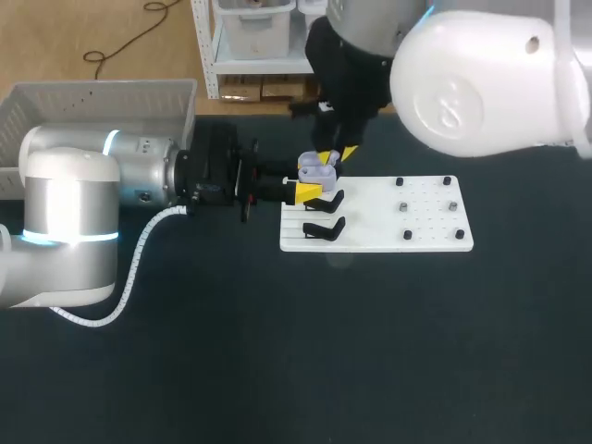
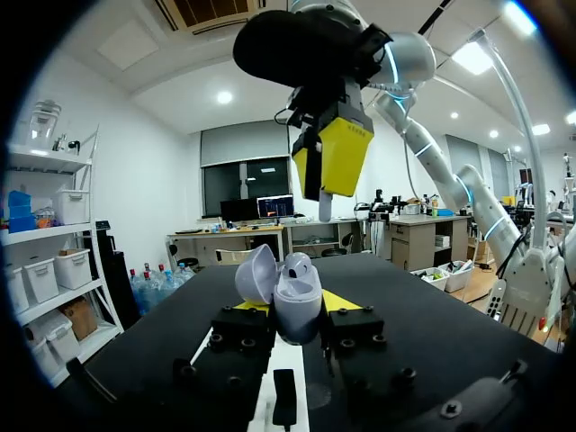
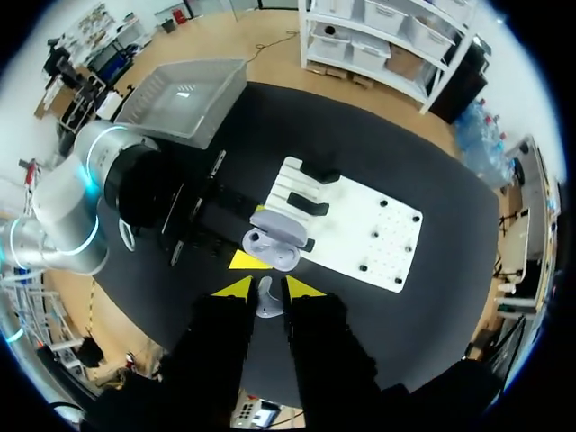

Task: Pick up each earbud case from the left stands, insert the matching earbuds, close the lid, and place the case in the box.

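table [image 1: 277, 370]: dark flat top | surface: perhaps cloth or matting | light: soft, even

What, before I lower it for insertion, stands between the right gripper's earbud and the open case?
Nothing visible. The earbud in the right gripper hangs above the open case held in the left gripper, its lid swung back, with only air between them.

Bright, even overhead light casts soft shadows.
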Robot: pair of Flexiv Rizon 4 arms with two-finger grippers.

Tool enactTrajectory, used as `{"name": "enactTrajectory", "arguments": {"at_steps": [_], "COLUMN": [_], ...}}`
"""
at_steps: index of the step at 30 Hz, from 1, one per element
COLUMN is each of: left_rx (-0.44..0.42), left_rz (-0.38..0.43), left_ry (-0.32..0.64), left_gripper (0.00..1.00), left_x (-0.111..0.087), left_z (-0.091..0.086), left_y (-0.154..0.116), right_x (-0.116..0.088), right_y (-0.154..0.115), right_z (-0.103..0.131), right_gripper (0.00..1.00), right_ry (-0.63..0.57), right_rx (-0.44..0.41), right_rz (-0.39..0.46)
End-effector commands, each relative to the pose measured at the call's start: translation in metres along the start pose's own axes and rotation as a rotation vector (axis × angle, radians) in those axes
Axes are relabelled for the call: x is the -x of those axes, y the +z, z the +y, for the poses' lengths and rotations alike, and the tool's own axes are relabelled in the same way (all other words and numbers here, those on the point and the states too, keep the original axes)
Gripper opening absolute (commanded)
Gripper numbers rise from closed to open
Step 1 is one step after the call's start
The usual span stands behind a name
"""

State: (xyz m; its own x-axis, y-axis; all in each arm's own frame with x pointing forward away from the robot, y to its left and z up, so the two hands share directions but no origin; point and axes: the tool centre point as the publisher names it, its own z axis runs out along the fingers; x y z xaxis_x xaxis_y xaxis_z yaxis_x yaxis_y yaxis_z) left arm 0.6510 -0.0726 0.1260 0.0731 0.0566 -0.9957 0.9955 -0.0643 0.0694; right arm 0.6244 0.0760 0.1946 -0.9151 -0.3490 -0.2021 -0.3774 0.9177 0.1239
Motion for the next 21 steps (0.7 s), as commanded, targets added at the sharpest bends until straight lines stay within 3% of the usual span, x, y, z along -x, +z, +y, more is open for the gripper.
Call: {"name": "enactTrajectory", "arguments": {"at_steps": [1,12,21], "left_rx": [0.005,0.005,0.005], "left_rz": [-0.001,-0.001,-0.001], "left_ry": [0.003,0.003,0.003], "left_gripper": [0.00,0.00,0.00], "left_x": [-0.001,-0.001,-0.001], "left_z": [-0.002,-0.002,-0.002], "left_y": [0.000,0.000,0.000], "right_x": [0.004,0.013,0.019], "right_y": [0.002,0.010,0.018], "right_z": [0.005,0.009,0.009], "right_gripper": [0.00,0.00,0.00], "right_ry": [-0.027,-0.076,-0.042], "right_rx": [-0.018,-0.038,-0.042], "right_rz": [0.014,0.048,0.095]}}
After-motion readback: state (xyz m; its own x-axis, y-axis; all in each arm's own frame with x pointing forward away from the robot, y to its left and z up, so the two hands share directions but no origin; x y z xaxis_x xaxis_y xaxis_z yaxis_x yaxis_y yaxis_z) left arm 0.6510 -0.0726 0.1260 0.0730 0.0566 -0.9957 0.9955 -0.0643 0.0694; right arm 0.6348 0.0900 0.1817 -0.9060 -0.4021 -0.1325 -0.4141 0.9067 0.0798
